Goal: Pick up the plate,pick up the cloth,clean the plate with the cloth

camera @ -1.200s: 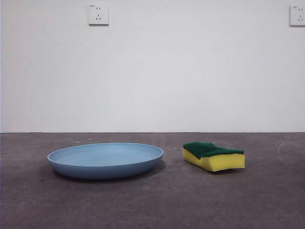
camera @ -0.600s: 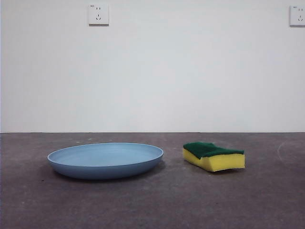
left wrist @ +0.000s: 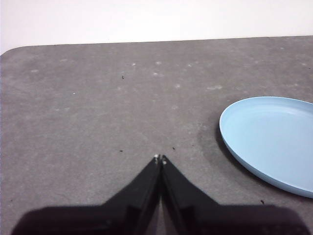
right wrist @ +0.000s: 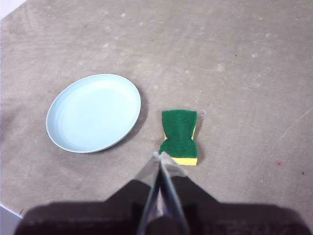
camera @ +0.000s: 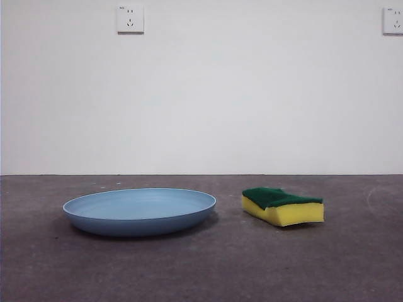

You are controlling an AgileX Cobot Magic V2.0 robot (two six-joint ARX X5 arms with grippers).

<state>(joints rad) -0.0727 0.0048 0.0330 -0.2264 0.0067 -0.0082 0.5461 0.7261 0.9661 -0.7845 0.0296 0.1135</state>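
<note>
The light-blue plate (camera: 139, 211) lies flat on the grey table, left of centre in the front view. To its right rests the cloth (camera: 283, 206), a yellow sponge with its dark green layer facing up. Neither arm shows in the front view. My left gripper (left wrist: 160, 158) is shut and empty, hovering over bare table with the plate (left wrist: 272, 142) off to one side. High above the table, my right gripper (right wrist: 159, 155) is also shut, with the cloth (right wrist: 179, 136) just beyond its tips and the plate (right wrist: 93, 113) farther off.
A white wall with two power sockets (camera: 130, 18) stands behind the table. The table's rounded far corner (left wrist: 14, 50) shows in the left wrist view. Bare grey tabletop surrounds both objects.
</note>
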